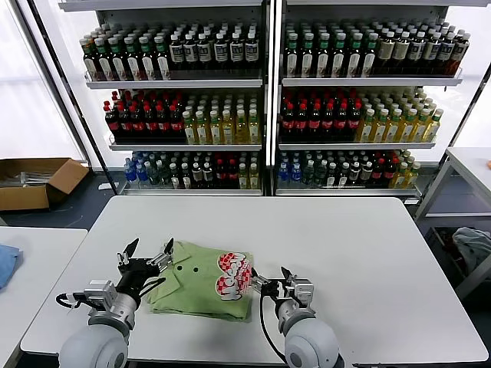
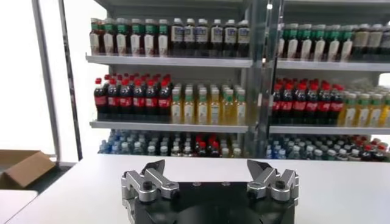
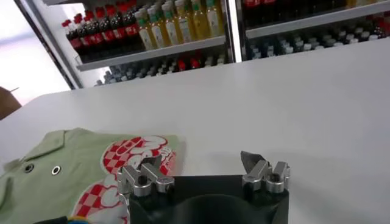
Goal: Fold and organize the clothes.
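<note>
shirt folded, sitting between both grippers at the near edge

the shirt [image 1: 203, 280] lies on the white table [image 1: 345, 253] as a compact folded rectangle, collar and buttons on your left half, red-and-white print on your right half. it sits close to the near edge, left of the table's middle.

key relation: the shirt is bracketed. your left gripper [image 1: 146, 257] hangs at the shirt's far-left corner, beside the collar, raised and pointed out at the bottle shelves [image 1: 265, 100], so its own camera sees no fabric at all. your right gripper [image 1: 270, 281] sits just off the shirt's right edge, low over the table, next to the print; in the right wrist view the shirt [image 3: 85, 173] lies off to one side of that gripper [image 3: 204, 176], not between the fingers.

both tools are spread wide, nothing pinched in either. left gripper [image 2: 210, 179] fingers are clearly apart with bare table behind them.

long axis of the fold looks to run left to right across you, though it's close to square, so don't lean on that. the right gripper is nearer the shirt than the left, and each owns its own edge.

my read: folding looks done or nearly so, and what's left is squaring up or placing. if you regrasp, the left needs to tip down first, since it's aimed away from the fabric.
</note>
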Motion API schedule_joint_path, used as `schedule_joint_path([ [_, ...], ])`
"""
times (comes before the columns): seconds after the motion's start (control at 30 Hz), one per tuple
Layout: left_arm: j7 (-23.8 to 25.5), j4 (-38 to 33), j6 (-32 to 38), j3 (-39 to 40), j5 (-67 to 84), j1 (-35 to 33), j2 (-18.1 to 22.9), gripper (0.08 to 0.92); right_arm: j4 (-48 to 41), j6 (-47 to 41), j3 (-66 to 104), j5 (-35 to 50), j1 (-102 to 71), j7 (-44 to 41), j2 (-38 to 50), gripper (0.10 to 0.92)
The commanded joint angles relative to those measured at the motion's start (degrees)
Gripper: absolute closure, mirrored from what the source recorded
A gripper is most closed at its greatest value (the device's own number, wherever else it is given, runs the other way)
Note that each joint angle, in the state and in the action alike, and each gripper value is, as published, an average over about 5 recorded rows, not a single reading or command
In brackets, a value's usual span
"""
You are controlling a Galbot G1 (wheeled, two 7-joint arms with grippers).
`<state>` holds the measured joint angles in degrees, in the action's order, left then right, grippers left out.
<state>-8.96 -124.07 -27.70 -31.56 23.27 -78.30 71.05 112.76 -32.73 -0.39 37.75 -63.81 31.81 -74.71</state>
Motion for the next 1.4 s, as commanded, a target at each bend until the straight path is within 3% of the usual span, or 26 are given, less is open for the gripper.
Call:
schedule_joint_path([
  [0.03, -0.6, 0.8, -0.5, -2.5, -0.1, -0.9, -0.3, 0.177, -3.2, -0.5, -5.0, -1.1, 2.7, -0.1, -1.3, 0.203],
  [0.6, -0.6, 1.3, -1.0, -2.3, 0.3, -0.9, 0.8, 0.177, -5.9, -0.5, -8.9, -2.0, 4.2, -0.6, -1.5, 0.236],
  [1.4, -1.0, 2.2, -0.9, -2.0, 1.4, -0.3, 1.6, 0.177, -6.3, 0.8, -5.6, -5.0, 1.3, -0.3, -0.8, 0.897],
])
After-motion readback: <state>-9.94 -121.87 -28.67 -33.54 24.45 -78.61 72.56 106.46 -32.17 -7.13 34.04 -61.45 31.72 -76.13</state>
